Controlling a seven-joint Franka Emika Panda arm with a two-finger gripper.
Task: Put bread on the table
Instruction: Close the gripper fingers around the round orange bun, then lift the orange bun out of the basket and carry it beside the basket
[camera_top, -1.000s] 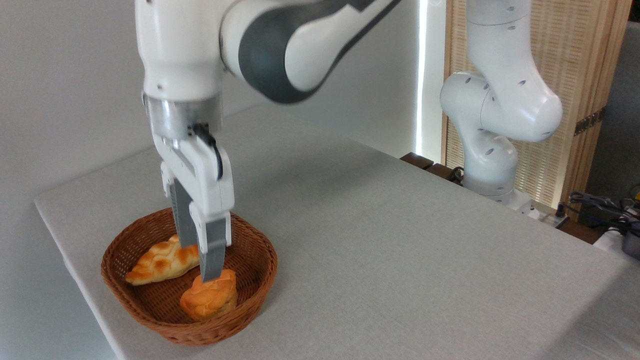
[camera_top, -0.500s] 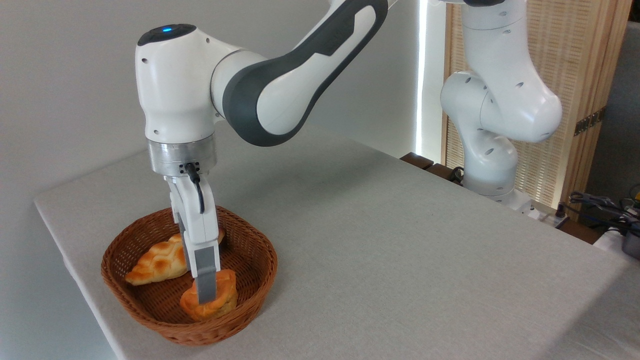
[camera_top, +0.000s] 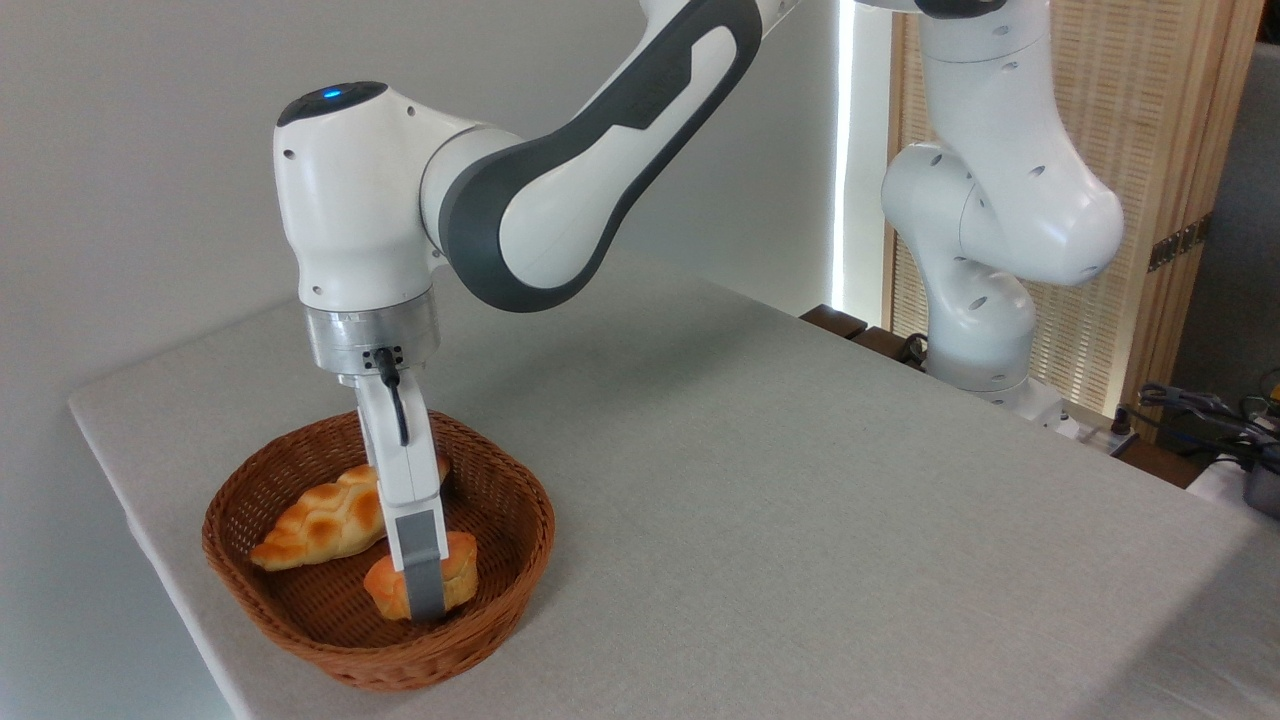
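Grey table (camera_top: 760, 480) — basket (camera_top: 500, 480) at 8 o'clock; we see gripper (camera_top: 424, 592) straddling bread (camera_top: 450, 575), clamp state unclear — loaf (camera_top: 320, 520) at its 10, untouched.

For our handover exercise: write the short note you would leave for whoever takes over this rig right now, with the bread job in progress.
Gripper: down in the wicker basket, fingers straddling the bread; only the near finger shows, so whether the grip is closed is unclear.
Bread: in the basket, front side. Braided loaf lies behind it, untouched.
Done: approach and descent onto the bun.
Left: make sure the grip is closed, lift clear of the rim, set the bun on the table, release.
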